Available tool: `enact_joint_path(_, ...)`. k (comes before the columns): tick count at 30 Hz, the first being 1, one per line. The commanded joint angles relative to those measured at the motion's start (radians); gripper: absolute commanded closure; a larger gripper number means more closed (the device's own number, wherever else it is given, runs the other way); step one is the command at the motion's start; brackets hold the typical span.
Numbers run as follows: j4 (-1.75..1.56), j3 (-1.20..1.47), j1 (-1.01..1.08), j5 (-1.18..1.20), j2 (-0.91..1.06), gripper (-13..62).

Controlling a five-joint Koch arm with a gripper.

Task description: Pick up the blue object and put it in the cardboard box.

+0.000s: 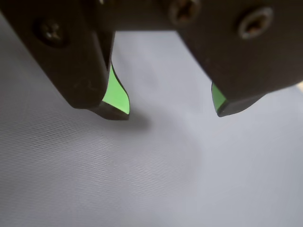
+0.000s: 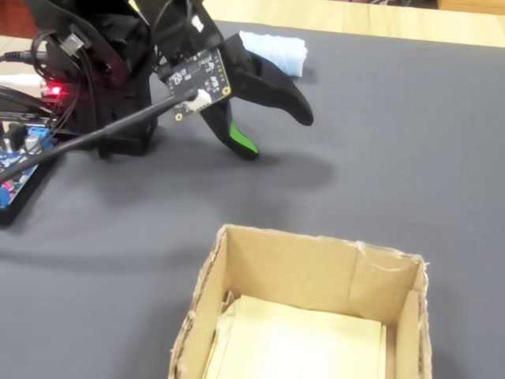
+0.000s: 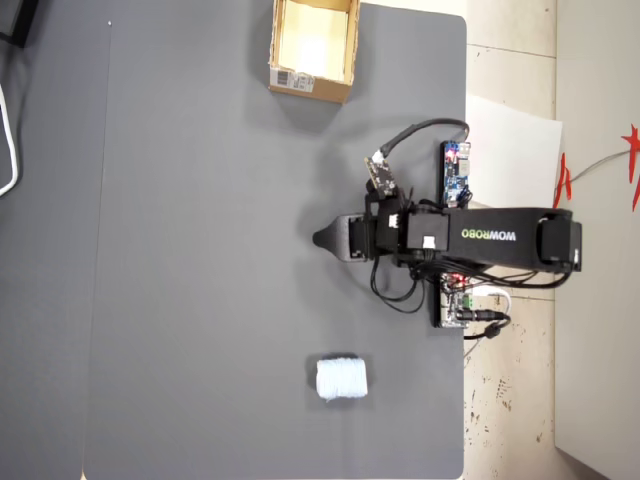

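In the wrist view, the end effector (image 1: 173, 111) fills the top of the frame, its two green-lined tips spread wide apart with nothing between them, poised just above the bare grey surface (image 1: 151, 179).

In the fixed view, the end effector (image 2: 276, 130) sits upper centre, parted and empty. The blue object (image 2: 274, 50) lies behind it at the top; the cardboard box (image 2: 304, 272) stands open at the bottom.

In the overhead view, the arm (image 3: 490, 237) at right centre reads "WOWROBO". The blue object (image 3: 341, 379) rests lower centre, the cardboard box (image 3: 312, 85) at top, white label on its side.
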Motion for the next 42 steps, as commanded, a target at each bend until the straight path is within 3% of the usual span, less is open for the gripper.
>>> enact_joint_path(1, 0.147, -0.035, -0.025, 0.066, 0.086, 15.3)
enact_joint_path(9, 0.255, -0.184, -0.167, 0.063, 0.086, 15.4)
enact_joint_path(21, 0.25, -0.351, -0.6, 0.064, 0.057, 15.6)
enact_joint_path(31, 0.25, -0.67, -0.815, 0.127, -0.245, 15.6)
enact_joint_path(42, 0.204, -0.709, -0.985, 0.313, -0.413, 15.6)
